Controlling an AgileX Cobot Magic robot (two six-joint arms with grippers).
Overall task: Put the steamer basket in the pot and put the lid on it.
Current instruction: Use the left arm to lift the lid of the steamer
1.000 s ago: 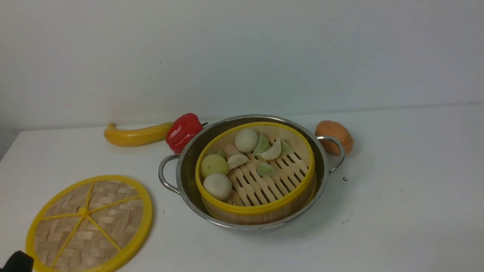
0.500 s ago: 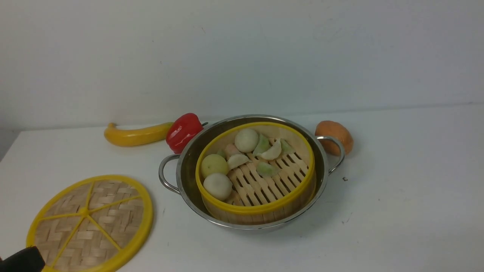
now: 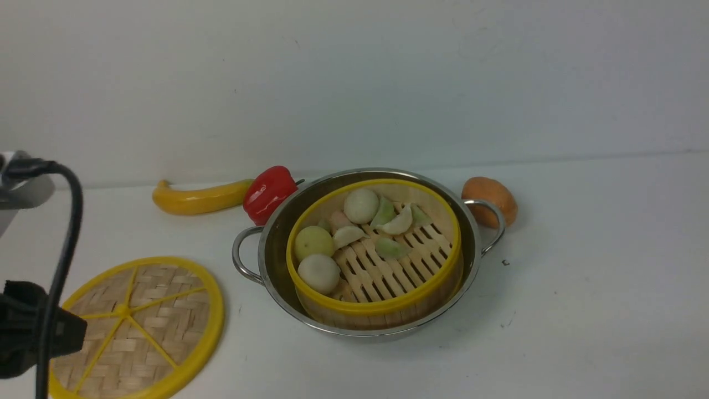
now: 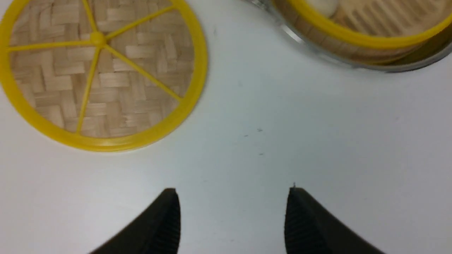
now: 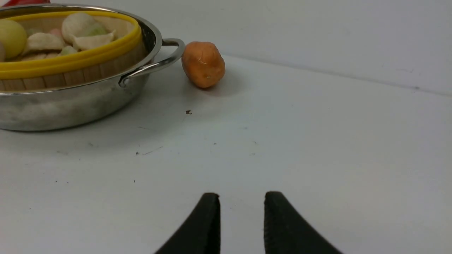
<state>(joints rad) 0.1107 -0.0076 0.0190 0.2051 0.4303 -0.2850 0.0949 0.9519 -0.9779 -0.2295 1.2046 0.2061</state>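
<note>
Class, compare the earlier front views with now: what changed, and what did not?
The left arm has come up from the front view's bottom-left corner and now overlaps the lid at its near-left edge; the left gripper is open, empty. Lid, steamer basket and pot stayed put.

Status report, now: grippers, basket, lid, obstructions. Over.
Left gripper: jaws open, empty, near the lid. Right gripper: jaws apart, empty. Steamer basket in pot; lid flat on table, not yet on. Nothing between lid and pot.
</note>
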